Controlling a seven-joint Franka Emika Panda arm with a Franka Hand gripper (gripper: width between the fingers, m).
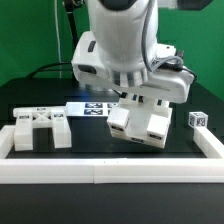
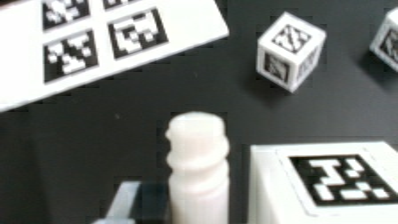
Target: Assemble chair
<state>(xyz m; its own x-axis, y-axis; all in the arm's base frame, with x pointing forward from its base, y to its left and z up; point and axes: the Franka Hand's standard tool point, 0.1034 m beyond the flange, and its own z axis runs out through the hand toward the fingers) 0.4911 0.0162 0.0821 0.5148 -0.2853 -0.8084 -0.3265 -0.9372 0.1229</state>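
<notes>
In the wrist view my gripper (image 2: 199, 212) is shut on a rounded white chair leg (image 2: 196, 160) that stands up between the jaws; one grey finger (image 2: 128, 203) shows beside it. A white chair block with a tag (image 2: 338, 180) lies right next to the leg. In the exterior view the gripper (image 1: 135, 101) holds up a tilted cluster of white chair blocks (image 1: 142, 124) at the table's middle. A slotted white chair part (image 1: 40, 131) lies at the exterior view's left. A small tagged cube (image 1: 197, 119) sits at the right, also in the wrist view (image 2: 290, 50).
The marker board (image 1: 90, 108) lies behind the parts and shows in the wrist view (image 2: 98, 45). A long white border rail (image 1: 110, 172) runs along the front and up both sides. Another tagged white piece (image 2: 388, 42) is cut off at the wrist view's edge.
</notes>
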